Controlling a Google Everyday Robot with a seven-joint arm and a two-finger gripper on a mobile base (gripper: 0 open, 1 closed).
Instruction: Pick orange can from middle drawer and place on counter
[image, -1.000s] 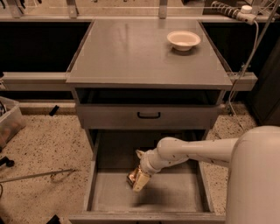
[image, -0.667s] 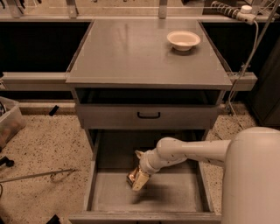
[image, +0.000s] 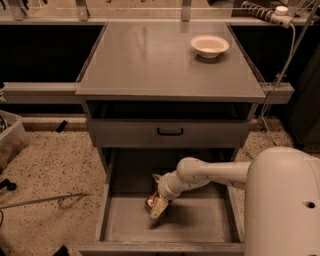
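Note:
The orange can sits on the floor of the open middle drawer, left of its centre. It is shiny and partly hidden by my gripper. My gripper reaches down into the drawer from the right, right at the can and touching or wrapping it. The white arm stretches across the drawer from my body at the lower right. The counter is the flat gray top of the cabinet above.
A white bowl stands on the counter at the back right. The closed upper drawer front with a black handle hangs directly above the gripper. A bin and a thin rod lie on the speckled floor to the left.

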